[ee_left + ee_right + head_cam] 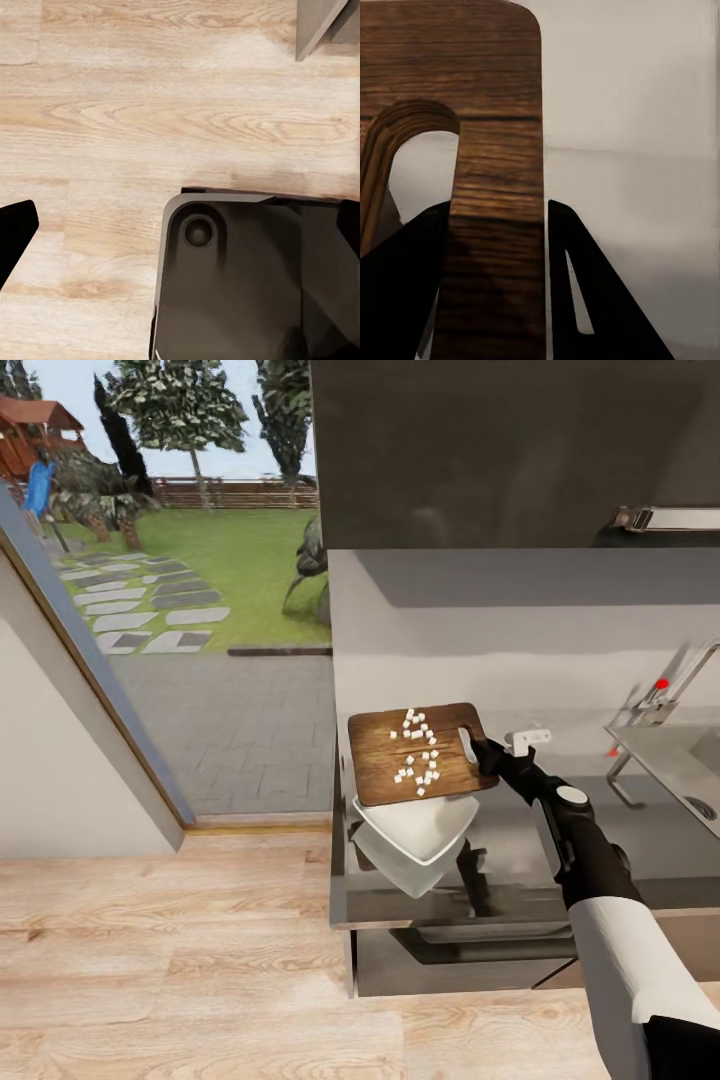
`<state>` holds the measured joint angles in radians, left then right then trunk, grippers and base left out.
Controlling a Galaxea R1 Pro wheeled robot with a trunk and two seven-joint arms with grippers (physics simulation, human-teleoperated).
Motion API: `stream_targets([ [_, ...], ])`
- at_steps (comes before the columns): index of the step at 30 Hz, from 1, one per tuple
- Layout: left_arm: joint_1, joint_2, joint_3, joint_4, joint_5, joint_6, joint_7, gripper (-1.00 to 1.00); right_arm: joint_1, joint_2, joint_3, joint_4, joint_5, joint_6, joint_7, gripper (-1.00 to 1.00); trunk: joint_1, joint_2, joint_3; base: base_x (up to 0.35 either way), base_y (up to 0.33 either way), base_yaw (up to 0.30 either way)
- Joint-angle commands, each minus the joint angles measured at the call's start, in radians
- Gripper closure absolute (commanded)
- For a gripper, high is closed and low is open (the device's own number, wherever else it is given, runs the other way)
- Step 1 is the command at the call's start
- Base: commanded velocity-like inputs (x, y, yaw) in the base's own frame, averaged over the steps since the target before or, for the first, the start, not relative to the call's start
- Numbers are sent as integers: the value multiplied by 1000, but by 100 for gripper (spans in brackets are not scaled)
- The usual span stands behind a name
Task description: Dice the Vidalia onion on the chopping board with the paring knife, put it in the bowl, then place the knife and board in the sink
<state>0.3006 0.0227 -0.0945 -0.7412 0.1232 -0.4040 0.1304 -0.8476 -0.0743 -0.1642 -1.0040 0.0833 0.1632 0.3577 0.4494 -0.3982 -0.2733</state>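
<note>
My right gripper is shut on the handle end of the brown wooden chopping board, which it holds lifted over the far edge of the white square bowl. Several small white pieces of diced onion lie on the board. The bowl rests on the glossy dark countertop, with its pale mirror image below it. In the right wrist view the board sits between the two black fingers. My left gripper is open over the wooden floor. The sink lies at the right edge.
A chrome tap with a red knob stands behind the sink. A small pale part is mounted on my right gripper. Grey drawers sit under the slab. A large window is to the left, and my dark base is on the floor.
</note>
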Motion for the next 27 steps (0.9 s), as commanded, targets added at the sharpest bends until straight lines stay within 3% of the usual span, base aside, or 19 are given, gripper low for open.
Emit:
stream_targets([
  [1, 0, 2, -8, -1, 10, -2, 8, -100, -1, 1, -3, 2, 9, -2, 8, 100, 1, -2, -2, 0, 0, 0],
  [11, 0, 2, -8, -1, 10, -2, 8, -100, -1, -1, -48, 32, 7, -15, 9, 100, 1, -2, -2, 0, 0, 0],
  [17, 0, 2, -8, -1, 10, -2, 8, -100, -1, -1, -53, 46, 7, -63, 9, 100, 1, -2, -2, 0, 0, 0],
  [27, 0, 2, -8, -1, 10, -1, 8, -100, -1, 0, -55, 58, 7, -73, 8, 100, 1, -2, -2, 0, 0, 0],
])
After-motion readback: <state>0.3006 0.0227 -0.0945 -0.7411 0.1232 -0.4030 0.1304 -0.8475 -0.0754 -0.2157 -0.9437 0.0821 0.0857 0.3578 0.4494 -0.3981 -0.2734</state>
